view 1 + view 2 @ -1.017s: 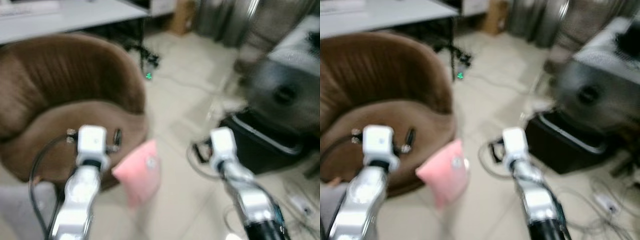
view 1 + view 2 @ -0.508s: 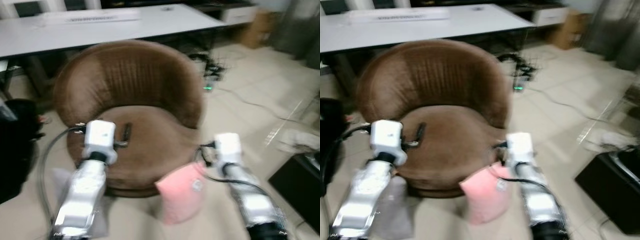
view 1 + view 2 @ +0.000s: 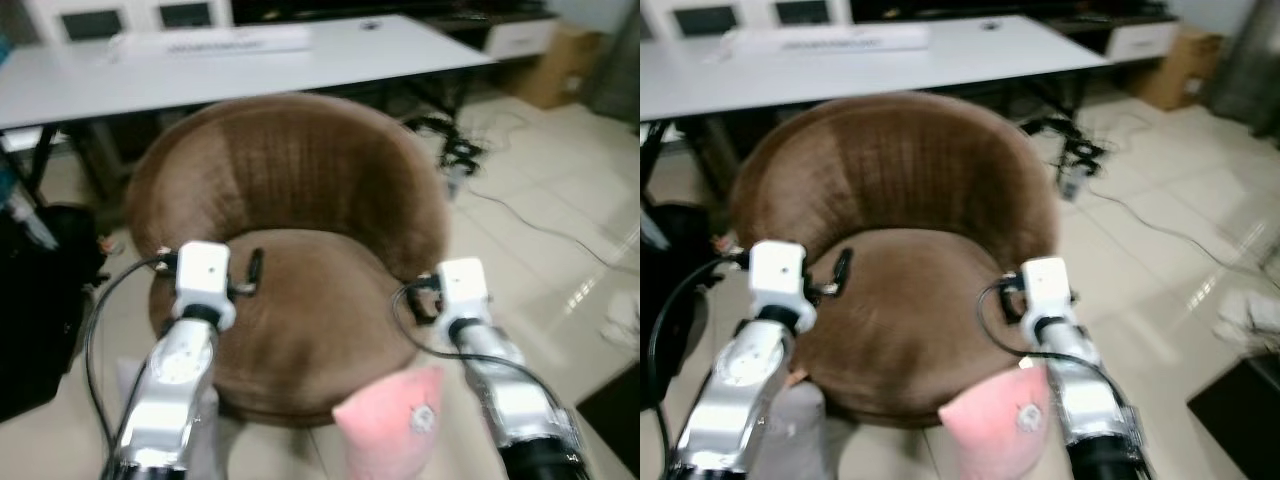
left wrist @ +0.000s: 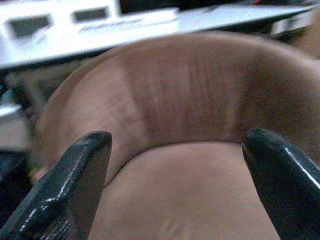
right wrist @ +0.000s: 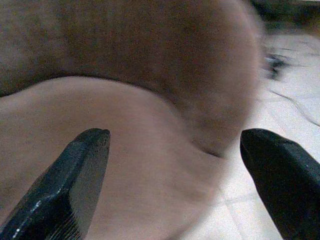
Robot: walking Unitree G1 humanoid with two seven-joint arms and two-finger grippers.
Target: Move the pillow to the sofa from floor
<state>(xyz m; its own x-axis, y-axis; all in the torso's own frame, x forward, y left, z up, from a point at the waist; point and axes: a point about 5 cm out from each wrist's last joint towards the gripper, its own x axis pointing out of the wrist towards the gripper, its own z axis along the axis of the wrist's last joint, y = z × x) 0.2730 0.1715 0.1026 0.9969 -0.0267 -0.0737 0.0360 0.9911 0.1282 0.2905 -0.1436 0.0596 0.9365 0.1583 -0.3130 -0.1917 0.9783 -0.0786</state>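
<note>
A pink pillow (image 3: pixel 388 432) with a small round tag stands on the floor against the front of the brown round sofa chair (image 3: pixel 300 180). It sits low between my two arms, close beside my right forearm. My left gripper (image 4: pixel 175 185) is open over the chair's seat, its fingers (image 4: pixel 65 190) spread wide with nothing between them. My right gripper (image 5: pixel 175 180) is open as well, held over the seat's right front edge with nothing in it. Both wrists hover well above and in front of the seat cushion (image 3: pixel 900 320).
A long white table (image 3: pixel 250 60) runs behind the chair. A black bag (image 3: pixel 40 300) stands on the floor at the left. Cables (image 3: pixel 455 150) lie on the pale tiles at the right, and a cardboard box (image 3: pixel 555 75) sits farther back.
The camera has swung left, so the chair now sits in the middle and the pillow lies lower in the picture. Both arms stay held out in front.
</note>
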